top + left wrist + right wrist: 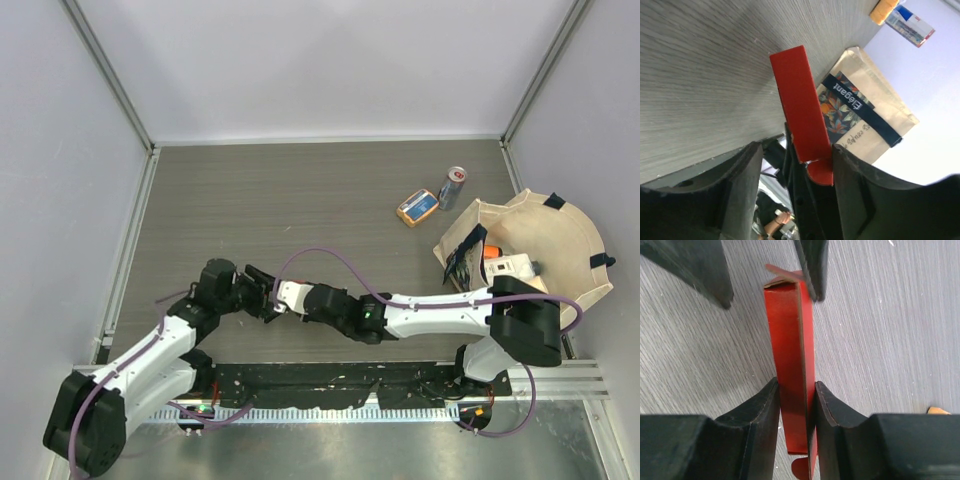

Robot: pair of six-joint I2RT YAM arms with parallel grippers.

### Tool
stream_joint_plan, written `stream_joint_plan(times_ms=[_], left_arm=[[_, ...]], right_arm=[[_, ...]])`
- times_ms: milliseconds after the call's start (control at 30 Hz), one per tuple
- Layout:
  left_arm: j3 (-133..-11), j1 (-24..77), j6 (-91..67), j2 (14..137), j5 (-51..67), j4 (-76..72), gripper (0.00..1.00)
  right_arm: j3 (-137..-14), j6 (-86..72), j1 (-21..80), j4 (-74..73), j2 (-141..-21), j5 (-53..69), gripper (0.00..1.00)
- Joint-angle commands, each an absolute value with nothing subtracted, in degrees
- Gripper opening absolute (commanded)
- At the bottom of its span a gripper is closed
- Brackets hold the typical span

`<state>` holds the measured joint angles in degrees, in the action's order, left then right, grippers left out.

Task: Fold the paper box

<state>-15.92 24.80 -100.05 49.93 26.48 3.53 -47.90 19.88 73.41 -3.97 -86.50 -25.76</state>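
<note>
Our right hand (796, 386) is clamped on the paper box (790, 355), both fingers pressed flat against its long red sides; the box runs straight out ahead of that hand, seen against the grey desk (890, 340); our left hand (796, 150) meets it with fingers apart, the box's end against one finger (865, 190), the other finger clear; a tan bag (875, 125) lies beyond the left hand.
</note>
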Motion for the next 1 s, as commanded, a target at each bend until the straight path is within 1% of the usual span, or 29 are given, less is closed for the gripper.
stream_joint_plan(times_ms=[0, 33, 67, 167, 200, 233, 267, 367, 433, 500, 600, 633, 733, 800, 833, 933, 967], left_arm=[[-20.56, 24.08, -85.89, 46.24, 19.7, 14.56, 0.64], [-22.48, 24.0, -83.52, 45.36, 15.51, 16.59, 0.67], [-23.37, 23.99, -77.84, 43.7, 13.12, 20.96, 0.67], [-27.06, 23.99, -68.86, 40.18, 3.89, 26.18, 0.68], [-27.94, 23.99, -66.47, 39.56, 2.04, 26.37, 0.67], [-28.21, 23.99, -64.01, 39.03, 1.06, 25.67, 0.61], [-28.3, 24.08, -60.24, 38.59, 0.45, 24.27, 0.57], [-28.57, 24.43, -56.62, 38.23, 0.87, 22.78, 0.51], [-27.78, 25.75, -53.36, 37.53, 1.49, 21.54, 0.5], [-27.33, 27.41, -49.86, 37.44, 3.16, 18.2, 0.51], [-27.33, 29.35, -47.2, 38.14, 3.96, 15.56, 0.57], [-27.07, 29.79, -45.72, 38.75, 4.39, 13.29, 0.61], [-26.19, 30.94, -43.78, 41.73, 5.71, 9.51, 0.7], [-25.75, 31.64, -43.33, 43.76, 6.24, 7.04, 0.73], [-25.75, 31.9, -42.02, 45.6, 7.2, 4.68, 0.71], [-26.63, 32.96, -39.38, 47.81, 7.13, 2.55, 0.55], [-27.41, 33.13, -37.9, 48.68, 6.77, 2.55, 0.52]], right_arm=[[-50.89, 15.13, 72.86, -8.6, -85.34, -25.5, 0.22], [-51.24, 14.16, 72.69, -9.83, -85.08, -23.92, 0.22], [-52.37, 13.63, 72.34, -13.06, -85.08, -20.51, 0.21], [-55.62, 12.66, 70.05, -18.96, -86.48, -14.18, 0.21], [-56.5, 12.48, 68.22, -20.2, -86.92, -12.32, 0.21], [-58.78, 12.22, 66.99, -21.69, -87.62, -10.13, 0.21], [-60.1, 12.13, 65.93, -24.58, -89.37, -4.89, 0.21], [-65.11, 12.04, 62.32, -30.56, -93.76, 0.42, 0.21], [-68.01, 12.3, 60.83, -33.3, -95.44, 3.6, 0.22], [-68.9, 12.74, 59.86, -34.98, -97.02, 5.87, 0.22], [-69.35, 13.01, 58.1, -35.95, -97.82, 7.99, 0.22], [-68.82, 13.01, 57.83, -36.03, -97.74, 8.96, 0.22], [-68.03, 13.45, 56.43, -36.21, -97.3, 11.67, 0.22], [-67.59, 13.8, 55.2, -36.04, -97.03, 13.44, 0.22], [-67.07, 13.97, 54.76, -36.04, -96.6, 14.06, 0.22], [-66.27, 14.06, 53.79, -35.86, -96.07, 15.12, 0.22], [-66.18, 14.15, 53.35, -35.86, -96.06, 15.64, 0.22]])
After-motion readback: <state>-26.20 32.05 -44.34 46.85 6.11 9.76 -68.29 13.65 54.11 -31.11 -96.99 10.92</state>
